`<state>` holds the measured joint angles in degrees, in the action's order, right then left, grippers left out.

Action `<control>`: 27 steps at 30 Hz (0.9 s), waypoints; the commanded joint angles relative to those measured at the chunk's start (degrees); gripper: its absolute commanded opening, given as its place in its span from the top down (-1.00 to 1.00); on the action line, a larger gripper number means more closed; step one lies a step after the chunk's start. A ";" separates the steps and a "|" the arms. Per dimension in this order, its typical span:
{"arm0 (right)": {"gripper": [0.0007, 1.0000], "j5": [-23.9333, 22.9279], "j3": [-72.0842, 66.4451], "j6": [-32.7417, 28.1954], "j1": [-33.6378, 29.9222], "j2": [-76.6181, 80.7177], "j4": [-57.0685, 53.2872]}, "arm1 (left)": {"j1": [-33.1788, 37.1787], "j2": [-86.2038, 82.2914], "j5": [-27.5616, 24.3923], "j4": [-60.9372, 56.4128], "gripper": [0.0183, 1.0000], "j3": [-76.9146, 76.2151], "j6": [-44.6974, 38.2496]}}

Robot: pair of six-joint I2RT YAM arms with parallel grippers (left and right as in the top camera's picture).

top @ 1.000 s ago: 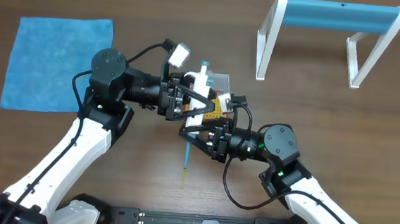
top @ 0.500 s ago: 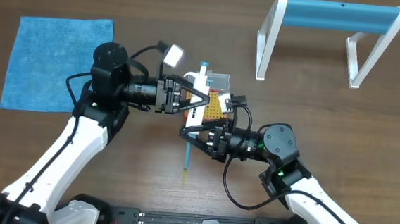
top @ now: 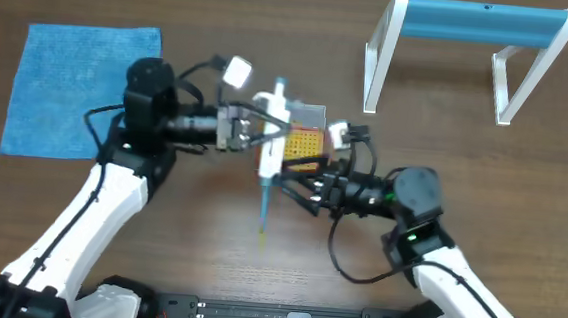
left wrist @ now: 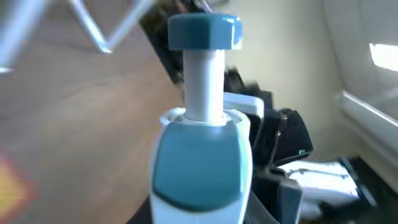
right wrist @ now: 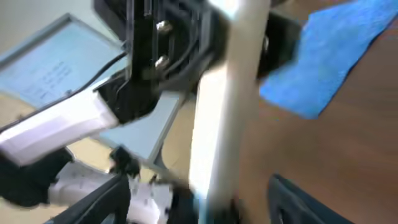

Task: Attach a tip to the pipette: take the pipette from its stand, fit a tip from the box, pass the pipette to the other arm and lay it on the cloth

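- On the left we see the blue cloth (top: 80, 90) lying flat on the brown table (top: 157, 250). Nothing is on it.
- Next comes the left gripper (top: 249, 134), near the middle of the table. It is closed tight on the fat white part of the pipette (top: 269, 148).
- The pipette is up off the table, well away from the cloth. Its blue push button points to the far side. A small yellow tip (top: 261, 240) sits on its thin end.
- Just beside the pipette is the tip box (top: 307, 146), full of orange tips.
- Then we see the right gripper (top: 292, 183). Its fingers (right wrist: 102, 196) are wide apart, one on each side of the pipette. We cannot tell if they touch it.
- Far right, at the back, stands the white stand (top: 479, 22) with its blue bar.
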<state>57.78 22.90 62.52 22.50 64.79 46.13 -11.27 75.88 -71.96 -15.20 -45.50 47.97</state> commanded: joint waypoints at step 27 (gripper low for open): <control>-0.43 14.27 0.81 4.46 -20.31 -0.48 -0.11 | 30.56 73.13 83.10 100.10 0.98 -98.99 -59.14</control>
<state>77.01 23.22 66.83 -0.40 64.51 46.15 21.17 145.34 5.89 85.82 -142.76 -2.37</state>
